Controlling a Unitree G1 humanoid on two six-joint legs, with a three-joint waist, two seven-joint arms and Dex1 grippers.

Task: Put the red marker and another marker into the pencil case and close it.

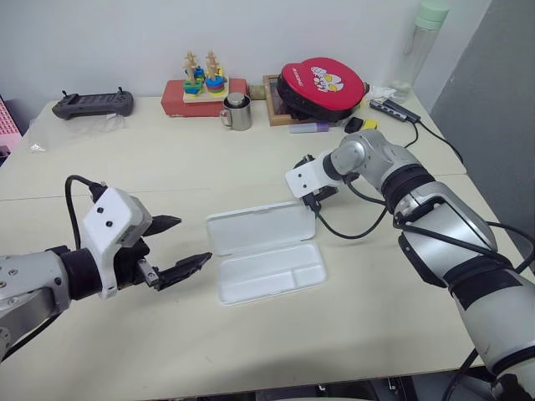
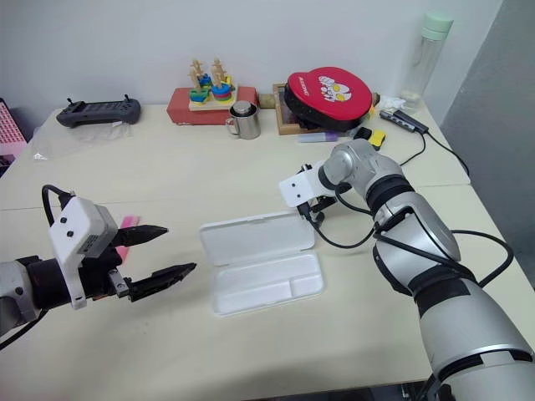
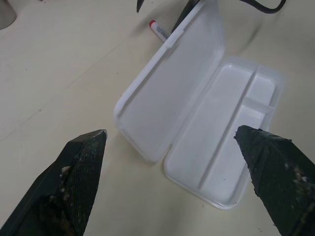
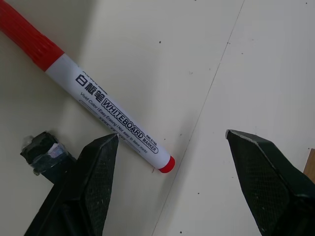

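The worktop (image 1: 251,351) is big and pale, w/ lots of bare room in front and on both sides. Its back edge by the wall holds other stuff, well apart from the job.

The pencil case (image 1: 272,271) lies open in the middle, lid flat toward the back, divided tray toward the robot. Nothing in it yet. It's likely open like that so pens can drop straight in. Room all round its edges.

The left gripper (image 1: 174,248) hangs just left of the case, fingers spread very wide, holding nothing. Prob. waiting its turn. The pink highlighter (image 2: 125,225) peeks out behind it on the worktop, mostly hidden.

The right gripper (image 4: 167,182) reaches down behind the lid's back edge, fingers well apart, empty. It points at the red marker (image 4: 106,113), which lies flat on the worktop just past the lid, near its right end. One finger sits right by the marker's barrel; can't tell if it touches. The marker's red end is between the fingers. Looks like the pick-up is about to start. The lid edge is close, so little room on that side.
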